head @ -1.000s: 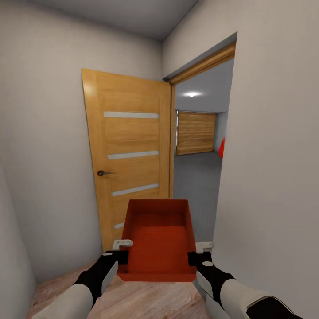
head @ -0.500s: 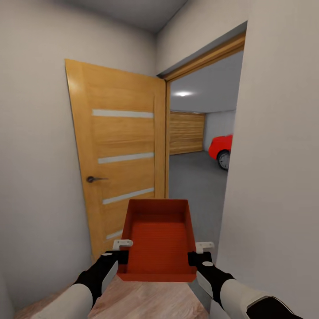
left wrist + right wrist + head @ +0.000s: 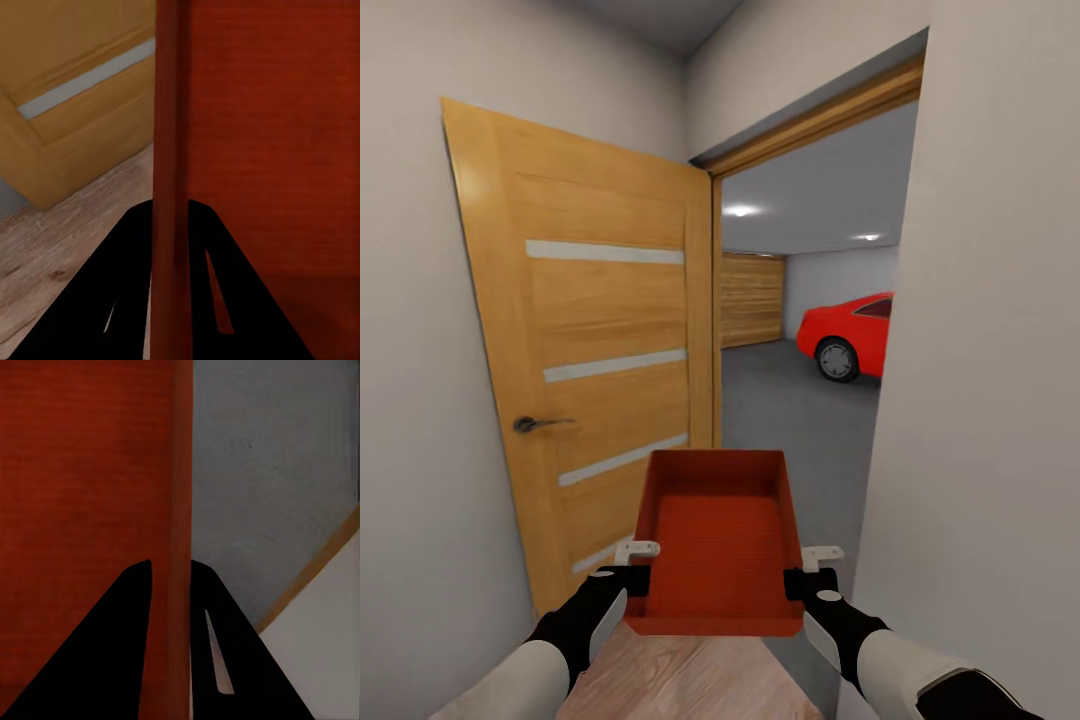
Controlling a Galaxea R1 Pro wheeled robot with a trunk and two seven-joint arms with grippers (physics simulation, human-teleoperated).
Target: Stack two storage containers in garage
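One orange-red open-topped storage container [image 3: 717, 540] hangs in front of me, held level between both arms. My left gripper [image 3: 632, 566] is shut on its left wall [image 3: 171, 135], one black finger on each side. On the opposite wall [image 3: 180, 495] my right gripper [image 3: 808, 570] is shut in the same way. The container is empty inside. Through the doorway ahead lies the garage with its dark grey floor [image 3: 785, 420]. Light wood plank flooring [image 3: 680, 680] is under me.
An orange-brown wooden door [image 3: 595, 340] stands open at the left, with a handle [image 3: 530, 424]. A white wall [image 3: 990, 400] edges the doorway on the right. Inside the garage a red car [image 3: 850, 335] is parked at the right, before a wooden garage door [image 3: 750, 298].
The view has moved forward and turned toward the doorway, so the door fills more of the left and the red car has come into sight. The container stays held the same way.
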